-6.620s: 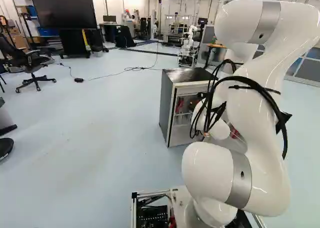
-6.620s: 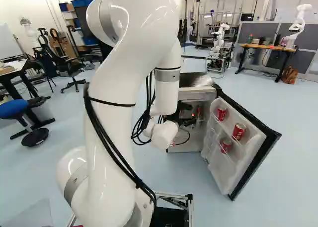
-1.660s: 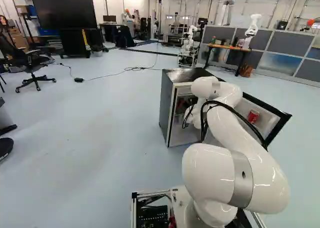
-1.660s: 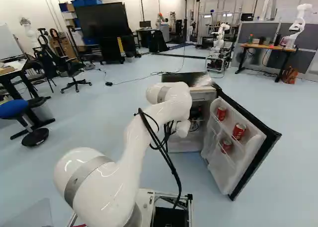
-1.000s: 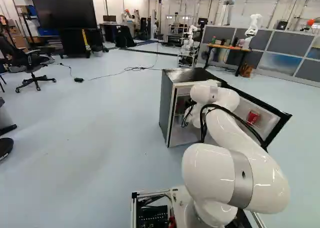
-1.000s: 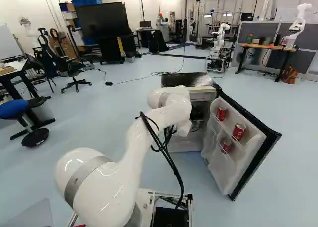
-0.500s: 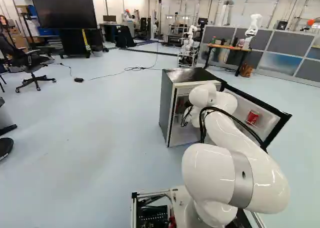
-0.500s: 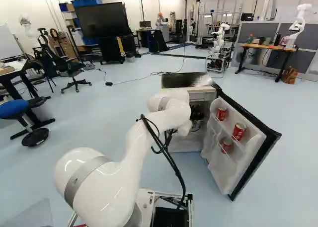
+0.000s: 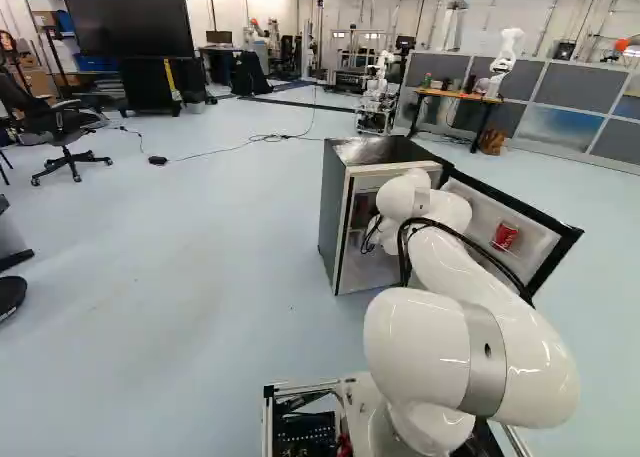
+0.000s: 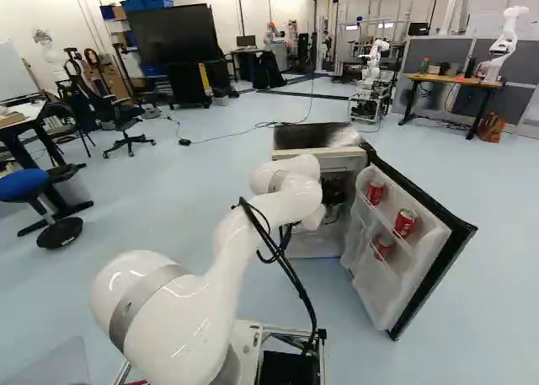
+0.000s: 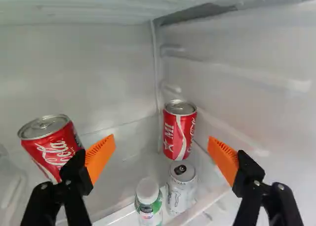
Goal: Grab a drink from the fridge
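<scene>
Ahead, beyond empty jaws spread wide, stands a red can point(image 11: 178, 133), white-lettered with a silver top.

A large black television point(image 9: 125, 22) stands at the far left of the left base view, with a black office chair point(image 9: 62, 125) nearer. At the right of the right base view, another robot point(image 10: 505, 45) stands on a table point(image 10: 451, 80) before grey partitions point(image 9: 568, 85), a brown bag point(image 10: 491, 126) on the floor near the table. A stool with a blue seat point(image 10: 24, 181) is at that view's left edge.

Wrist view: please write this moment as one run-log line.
jaws: open, nothing gripped | place: inside open fridge | ahead: red can, silver can, white-capped bottle | drink: not yet grabbed
</scene>
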